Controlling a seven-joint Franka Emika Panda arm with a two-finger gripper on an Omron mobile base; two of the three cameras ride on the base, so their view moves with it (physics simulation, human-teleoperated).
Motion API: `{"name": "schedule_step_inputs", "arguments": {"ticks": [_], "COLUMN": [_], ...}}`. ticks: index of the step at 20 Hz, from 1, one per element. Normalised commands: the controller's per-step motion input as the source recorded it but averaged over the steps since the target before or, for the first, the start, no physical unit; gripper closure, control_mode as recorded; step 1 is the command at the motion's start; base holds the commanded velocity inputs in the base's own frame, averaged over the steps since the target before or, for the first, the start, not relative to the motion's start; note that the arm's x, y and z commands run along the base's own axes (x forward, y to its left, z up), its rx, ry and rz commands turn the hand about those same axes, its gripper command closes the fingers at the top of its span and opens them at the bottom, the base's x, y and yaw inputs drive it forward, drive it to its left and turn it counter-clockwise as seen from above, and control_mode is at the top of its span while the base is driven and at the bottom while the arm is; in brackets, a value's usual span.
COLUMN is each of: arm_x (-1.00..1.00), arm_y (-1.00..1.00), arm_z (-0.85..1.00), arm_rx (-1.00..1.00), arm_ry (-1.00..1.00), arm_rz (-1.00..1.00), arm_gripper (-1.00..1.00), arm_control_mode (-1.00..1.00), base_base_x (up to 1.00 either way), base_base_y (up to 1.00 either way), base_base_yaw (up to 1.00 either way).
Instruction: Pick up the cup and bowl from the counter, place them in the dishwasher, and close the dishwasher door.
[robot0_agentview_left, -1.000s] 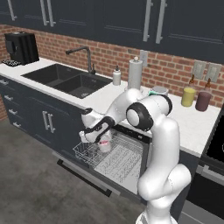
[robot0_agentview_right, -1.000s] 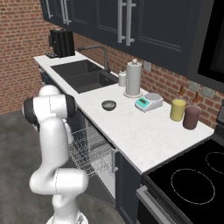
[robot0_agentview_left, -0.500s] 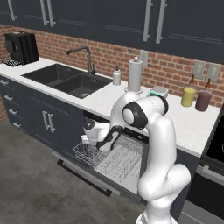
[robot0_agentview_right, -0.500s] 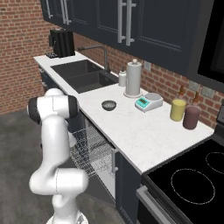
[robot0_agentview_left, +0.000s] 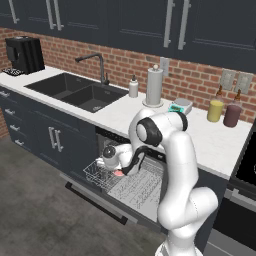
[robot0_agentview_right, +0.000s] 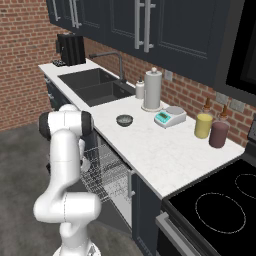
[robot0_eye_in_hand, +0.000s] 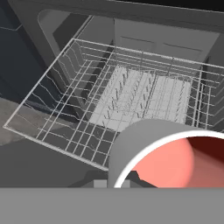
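Over the near left corner of the pulled-out wire rack (robot0_agentview_left: 131, 184), the gripper (robot0_agentview_left: 116, 161) carried the cup (robot0_agentview_left: 118, 172), low and close above the wires. Seen from the hand camera, the cup (robot0_eye_in_hand: 168, 157) sat right at the lens with its salmon inside facing the camera, so the jaws were evidently clamped on it, with the fingertips showing on either side of its wall. It appeared to be held tipped on its side and near the rack so that it could be set down between the wires rather than dropped.

The dishwasher door (robot0_agentview_left: 97, 200) lay folded down flat beneath the rack, its bar handle toward the floor. That kept the dishwasher (robot0_agentview_right: 107, 172) open for loading, with the rack drawn out past the counter (robot0_agentview_left: 210, 140) edge where the arm could reach it from above.

Up on the counter, well back from the rack, the bowl (robot0_agentview_right: 124, 120) sat on bare marble in front of the paper towel roll (robot0_agentview_right: 152, 90) and just left of the small scale (robot0_agentview_right: 169, 117). It was untouched and would be the second item to fetch. The yellow canister (robot0_agentview_right: 203, 125) and maroon canister (robot0_agentview_right: 218, 134) stood further right, apart from the work.

By my judgement, the cup was about to be released, with the bowl and the door yet to come.
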Motion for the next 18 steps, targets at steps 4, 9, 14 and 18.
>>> {"name": "schedule_step_inputs", "arguments": {"ticks": [4, 9, 14, 18], "arm_x": [0.50, 0.42, 0.27, 0.13], "arm_y": [-0.03, -0.01, -0.02, -0.01], "arm_z": [-0.14, -0.24, -0.25, -0.22], "arm_rx": [0.00, 0.00, 0.00, 0.00], "arm_ry": [0.08, 0.11, 0.09, 0.01], "arm_rz": [0.00, 0.00, -0.01, -0.03], "arm_gripper": [1.00, 1.00, 1.00, 1.00], "arm_control_mode": [-1.00, -1.00, -1.00, -1.00], "base_base_x": [0.00, 0.00, 0.00, 0.00], "base_base_y": [0.00, 0.00, 0.00, 0.00], "base_base_yaw": [0.00, 0.00, 0.00, 0.00]}}
